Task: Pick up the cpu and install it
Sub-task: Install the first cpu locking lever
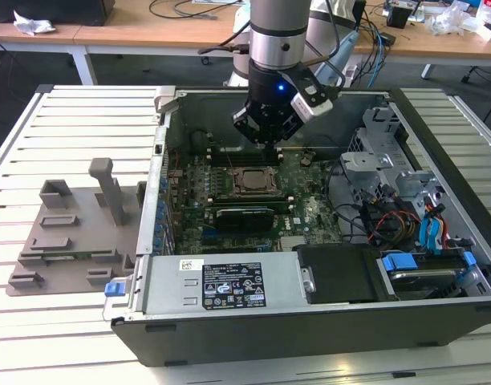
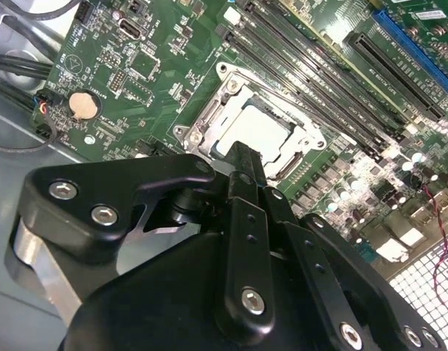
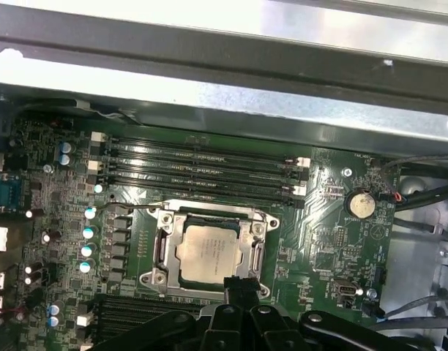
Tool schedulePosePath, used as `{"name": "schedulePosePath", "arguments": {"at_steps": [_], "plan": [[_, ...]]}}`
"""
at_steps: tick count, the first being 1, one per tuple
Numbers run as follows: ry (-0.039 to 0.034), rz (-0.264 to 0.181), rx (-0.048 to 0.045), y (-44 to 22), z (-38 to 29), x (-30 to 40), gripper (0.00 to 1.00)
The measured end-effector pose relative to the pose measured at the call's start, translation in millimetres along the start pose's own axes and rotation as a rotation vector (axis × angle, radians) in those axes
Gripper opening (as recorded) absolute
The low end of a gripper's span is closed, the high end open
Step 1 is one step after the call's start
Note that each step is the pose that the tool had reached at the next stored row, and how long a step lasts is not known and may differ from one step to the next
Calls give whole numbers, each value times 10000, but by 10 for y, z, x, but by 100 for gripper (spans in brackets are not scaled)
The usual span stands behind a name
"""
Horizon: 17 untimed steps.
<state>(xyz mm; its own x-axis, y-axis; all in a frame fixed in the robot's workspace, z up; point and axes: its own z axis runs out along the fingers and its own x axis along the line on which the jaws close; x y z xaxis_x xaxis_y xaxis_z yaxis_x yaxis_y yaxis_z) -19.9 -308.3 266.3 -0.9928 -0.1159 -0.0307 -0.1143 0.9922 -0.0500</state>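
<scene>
The cpu [image 3: 213,251] lies flat inside the metal frame of the motherboard socket [image 3: 165,248], its silver-grey top showing in both wrist views [image 2: 259,131]. In the exterior view it sits mid-board [image 1: 249,181] in the open computer case. My gripper [image 1: 265,135] hangs above the board, just behind the socket. Its black fingertips [image 3: 242,284] are pressed together with nothing between them, and they stand over the near edge of the socket [image 2: 242,155], apart from the chip.
Memory slots [image 3: 202,172] run along both sides of the socket, and a coin cell [image 3: 361,203] lies beside it. The case walls [image 1: 161,152], a power supply [image 1: 229,285], a drive cage [image 1: 382,160] and cables [image 1: 390,220] hem the board. A grey fixture [image 1: 69,233] lies at the exterior view's left.
</scene>
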Motion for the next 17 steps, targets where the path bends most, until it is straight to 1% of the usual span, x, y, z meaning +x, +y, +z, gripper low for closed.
{"name": "schedulePosePath", "arguments": {"at_steps": [3,6,10,11,12,13,14,17], "plan": [[1,-1,0,-1,-4,0,11],[2,3,0,-3,-42,-1,11],[3,7,-1,-3,-49,-2,11],[85,3,-11,-3,-49,-3,11],[451,7,-52,-3,-49,-2,11],[688,11,-79,-3,-49,-2,11],[727,21,-82,-3,-51,-1,11],[729,53,-84,-3,-53,-2,11]]}}
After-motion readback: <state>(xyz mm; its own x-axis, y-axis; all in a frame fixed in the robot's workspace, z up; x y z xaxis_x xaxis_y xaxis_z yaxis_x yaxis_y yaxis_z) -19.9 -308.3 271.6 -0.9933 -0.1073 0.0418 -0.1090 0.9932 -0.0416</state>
